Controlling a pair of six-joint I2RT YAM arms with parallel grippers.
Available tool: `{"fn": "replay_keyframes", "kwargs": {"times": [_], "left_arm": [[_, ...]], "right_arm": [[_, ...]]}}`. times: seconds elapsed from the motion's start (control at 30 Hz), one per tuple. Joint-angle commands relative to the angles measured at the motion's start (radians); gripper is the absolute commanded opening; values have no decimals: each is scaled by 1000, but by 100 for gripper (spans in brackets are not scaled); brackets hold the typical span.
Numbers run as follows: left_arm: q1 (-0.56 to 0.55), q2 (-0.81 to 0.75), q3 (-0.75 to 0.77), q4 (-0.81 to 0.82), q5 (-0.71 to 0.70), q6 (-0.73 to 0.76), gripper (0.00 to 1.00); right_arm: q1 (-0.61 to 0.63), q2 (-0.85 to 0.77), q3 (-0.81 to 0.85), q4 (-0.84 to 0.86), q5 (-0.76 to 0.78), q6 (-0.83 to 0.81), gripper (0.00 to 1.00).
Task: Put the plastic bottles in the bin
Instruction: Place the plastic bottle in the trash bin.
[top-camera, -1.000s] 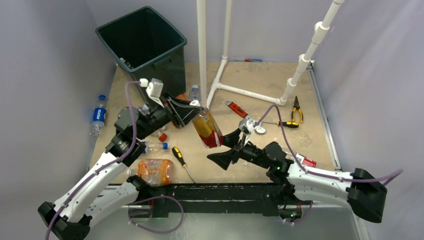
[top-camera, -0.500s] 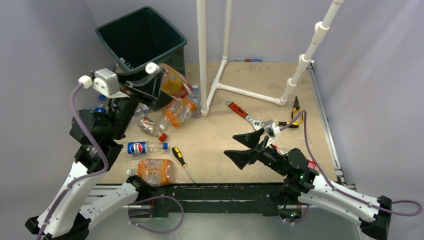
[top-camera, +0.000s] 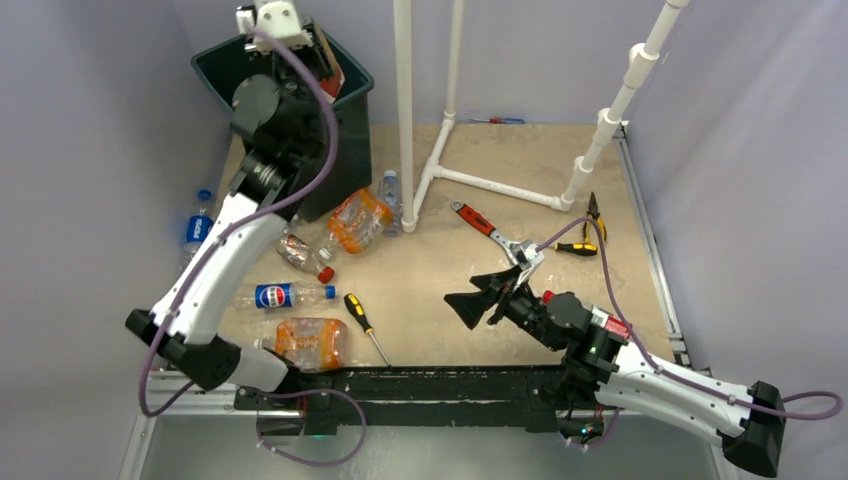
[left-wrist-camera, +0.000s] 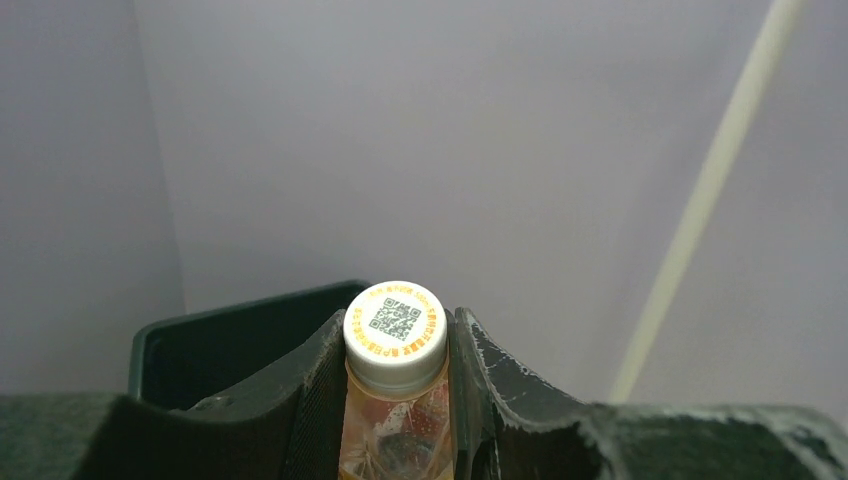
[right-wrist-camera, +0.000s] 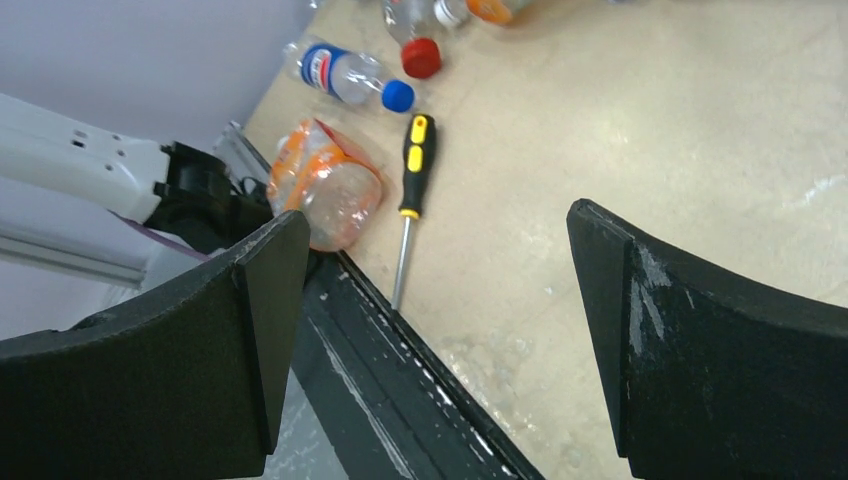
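Note:
My left gripper (top-camera: 320, 62) hangs over the dark bin (top-camera: 207, 72), shut on a plastic bottle (top-camera: 330, 75) with a red-orange label. The left wrist view shows that bottle's white cap (left-wrist-camera: 395, 330) pinched between the fingers of the left gripper (left-wrist-camera: 398, 320), with the bin's rim (left-wrist-camera: 230, 335) behind. On the table lie a Pepsi bottle (top-camera: 283, 295), a crushed orange bottle (top-camera: 312, 341), another orange bottle (top-camera: 358, 220) and a red-capped one (top-camera: 300, 253). My right gripper (top-camera: 482, 297) is open above the table; nothing is between its fingers (right-wrist-camera: 437, 212).
A yellow-handled screwdriver (top-camera: 362, 322) lies beside the crushed orange bottle (right-wrist-camera: 325, 195). A red wrench (top-camera: 480, 222), pliers (top-camera: 593, 217) and a white pipe frame (top-camera: 490, 185) occupy the far right. One Pepsi bottle (top-camera: 196, 230) lies off the table's left edge.
The left arm has swung up and back, carrying the bottle from mid-table to above the bin. The right arm drew back toward its base, jaws still wide.

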Motion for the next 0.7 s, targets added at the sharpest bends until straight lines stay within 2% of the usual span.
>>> {"fn": "replay_keyframes", "kwargs": {"times": [0.0,0.07,0.13,0.2,0.5,0.67], "left_arm": [[119,89,144,-138,-70,-106,0],[191,149,226,-224,-46,-235,0],[211,216,262,-237,-106,-213,0],[221,224,235,-143,-143,-197,0],[289,279,169,-85,-132,-221,0],[364,298,84,-123,-82,-329,0]], "right_arm": [[1,18,40,-67,26,42,99],[1,8,28,-62,27,43,99],[1,-8,19,-72,25,47,99],[1,-28,16,-96,13,53,99],[1,-98,-33,-156,-9,94,99],[1,-85,-26,-134,25,97,99]]}}
